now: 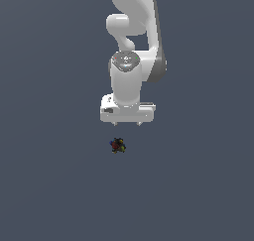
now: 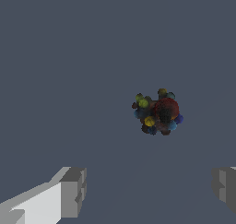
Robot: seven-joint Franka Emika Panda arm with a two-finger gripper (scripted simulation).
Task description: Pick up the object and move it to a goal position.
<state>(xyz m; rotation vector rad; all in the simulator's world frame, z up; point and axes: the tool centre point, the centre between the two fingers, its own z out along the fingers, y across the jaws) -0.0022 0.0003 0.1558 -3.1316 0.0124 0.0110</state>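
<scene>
The white arm reaches down over a plain grey-blue surface, with its claw pointing at that surface. The claw's two fingers stand wide apart and hold nothing; in the wrist view one grey fingertip shows at one side of the picture and the other at the opposite side, with bare surface between them.

The object lies on the surface, away from any edge that can be seen. It is a small dark, knobbly lump speckled with red, green, blue and yellow. In the exterior view it sits near the claw, just below it in the picture and a little toward the exterior view's left, clear of both fingers. In the wrist view the object is apart from the fingertips and not between them.
</scene>
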